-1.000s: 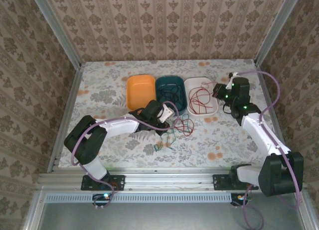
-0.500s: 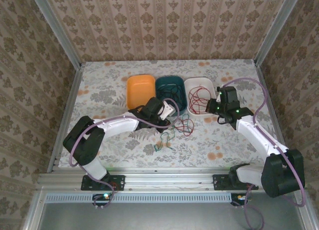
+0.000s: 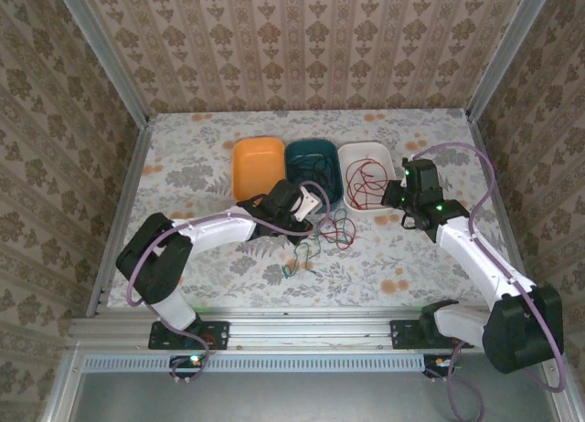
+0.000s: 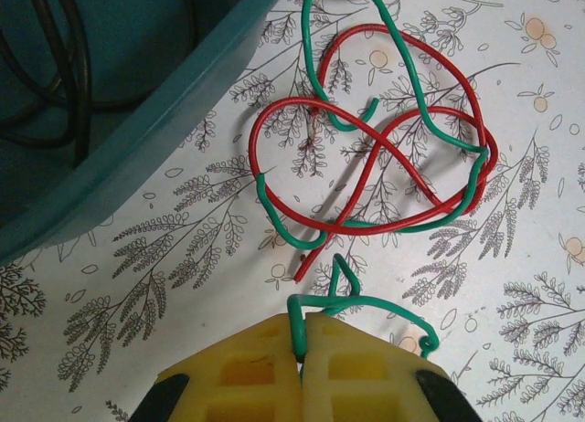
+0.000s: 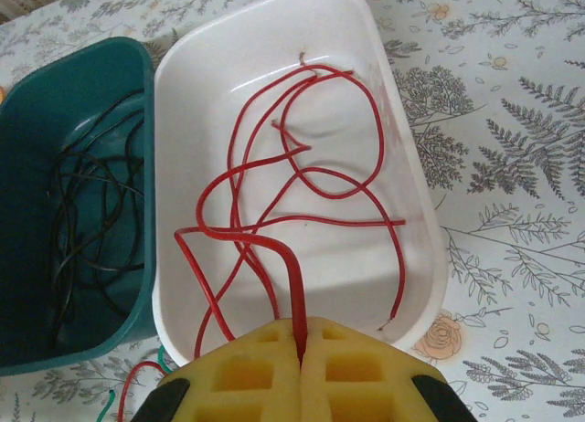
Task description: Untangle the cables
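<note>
Thin, light, bendy wire. Judged springy enough to keep its kinks and slick enough to slip from a loose pinch. Likely to drag the whole knot along rather than pull free. Best taken near a free end, clear of the crossings, never mid-tangle.

Left gripper [image 4: 302,329]: pads pressed together, pinching the green cable [image 4: 366,300] at a bend, at 9 o'clock of the knot. Past the pads, wound through the loose red cable [image 4: 420,44] over several crossings. Both flat on the flowered tabletop [image 4: 530,285], at 5 o'clock of the teal tray [image 4: 110,121]. Left arm stretched low from its base at the table's 7 o'clock toward the middle, wrist pointing to 3 o'clock.

Right gripper [image 5: 300,335]: pads closed on one strand of the trayed red cable [image 5: 294,280], at 4 o'clock of the white tray [image 5: 437,258]. Rest of that strand coiled loosely inside the tray. Black cables [image 5: 69,212] heaped in the teal tray, at the white one's 9 o'clock. Right arm reaching from its base at the table's 5 o'clock up toward 11 o'clock, wrist beside the white tray at 3 o'clock of it, looking down.
</note>
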Controlling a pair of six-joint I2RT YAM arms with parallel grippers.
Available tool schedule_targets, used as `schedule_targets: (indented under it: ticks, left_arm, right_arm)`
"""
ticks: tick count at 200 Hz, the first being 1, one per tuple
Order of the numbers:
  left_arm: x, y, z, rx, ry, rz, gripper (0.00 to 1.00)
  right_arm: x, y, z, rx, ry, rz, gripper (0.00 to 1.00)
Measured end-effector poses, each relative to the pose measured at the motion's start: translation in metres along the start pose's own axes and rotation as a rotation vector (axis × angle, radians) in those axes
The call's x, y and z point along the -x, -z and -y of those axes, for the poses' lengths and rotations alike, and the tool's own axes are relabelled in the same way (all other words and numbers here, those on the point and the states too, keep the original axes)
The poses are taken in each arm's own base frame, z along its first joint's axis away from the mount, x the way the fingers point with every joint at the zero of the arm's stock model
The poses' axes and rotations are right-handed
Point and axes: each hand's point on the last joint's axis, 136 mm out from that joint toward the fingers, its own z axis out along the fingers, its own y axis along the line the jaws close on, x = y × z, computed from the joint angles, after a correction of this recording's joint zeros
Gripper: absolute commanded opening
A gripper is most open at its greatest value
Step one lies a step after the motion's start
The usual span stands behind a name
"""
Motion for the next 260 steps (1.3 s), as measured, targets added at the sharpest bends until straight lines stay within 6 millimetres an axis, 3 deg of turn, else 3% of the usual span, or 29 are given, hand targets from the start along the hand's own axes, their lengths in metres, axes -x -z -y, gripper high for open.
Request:
schedule_targets:
  ticks: [30, 60, 97, 120, 140, 179, 222, 241, 260]
  left_arm:
    - [0.004, 0.002, 0.002, 0.001, -0.003, -0.004, 0.0]
    - [0.006, 0.003, 0.002, 0.002, -0.004, -0.005, 0.0]
    - [0.008, 0.005, 0.002, 0.008, -0.015, -0.004, 0.0]
    - [0.008, 0.006, 0.0, 0.021, -0.019, -0.003, 0.0]
    - [0.013, 0.013, -0.002, 0.04, -0.023, 0.015, 0.0]
    - [0.025, 0.027, -0.004, 0.072, -0.03, 0.065, 0.0]
    - [0.025, 0.032, -0.005, 0.084, -0.031, 0.08, 0.0]
    - [0.023, 0.033, -0.007, 0.091, -0.03, 0.079, 0.0]
    - [0.021, 0.034, -0.011, 0.109, -0.024, 0.086, 0.0]
  right_arm:
    - [-0.002, -0.011, 0.0, -0.006, 0.0, -0.01, 0.0]
    - [-0.019, -0.043, 0.007, -0.06, 0.003, -0.101, 0.0]
    - [-0.021, -0.081, 0.01, -0.121, -0.033, -0.162, 0.01]
    - [-0.02, -0.097, 0.011, -0.147, -0.053, -0.178, 0.09]
    - [-0.01, -0.103, 0.01, -0.16, -0.065, -0.161, 0.29]
    - [0.019, -0.095, 0.01, -0.201, -0.061, -0.091, 0.44]
    - [0.034, -0.058, 0.009, -0.215, -0.051, -0.017, 0.42]
    - [0.025, -0.031, -0.003, -0.15, -0.005, 0.009, 0.39]
    - [-0.006, -0.011, -0.022, -0.043, 0.06, -0.024, 0.38]
